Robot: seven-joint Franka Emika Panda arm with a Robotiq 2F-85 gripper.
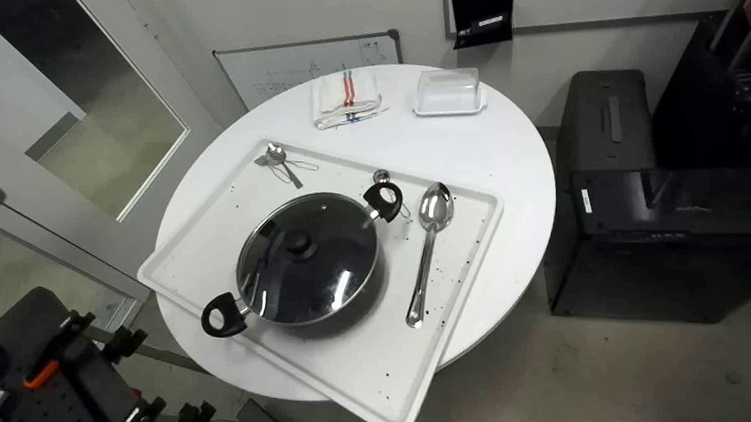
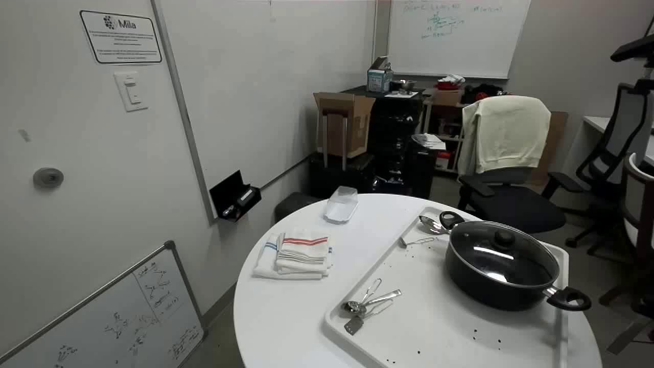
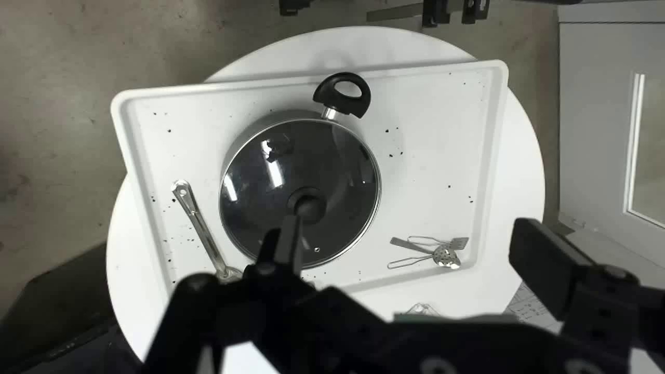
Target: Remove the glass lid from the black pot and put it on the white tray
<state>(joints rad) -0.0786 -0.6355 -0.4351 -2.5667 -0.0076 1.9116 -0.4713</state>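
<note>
The glass lid [image 1: 318, 247] sits on the black pot [image 2: 477, 283], covering its top, with a black knob [image 3: 310, 209] at its centre. The lid also shows in an exterior view [image 2: 516, 260] and in the wrist view [image 3: 332, 161]. The pot stands on the white tray [image 1: 361, 373], its two loop handles pointing to opposite sides. In the wrist view my gripper [image 3: 409, 223] is open and empty, high above the table. One finger overlaps the picture of the lid near the knob; the other is far to the right, beyond the tray. No contact shows.
A large metal spoon [image 1: 424, 256] lies on the tray beside the pot. Several small utensils [image 1: 282, 162] lie in a tray corner. Folded towels [image 1: 348, 96] and a small clear-lidded white box [image 1: 450, 95] stand on the round table [image 1: 516, 155]. The tray overhangs the table edge.
</note>
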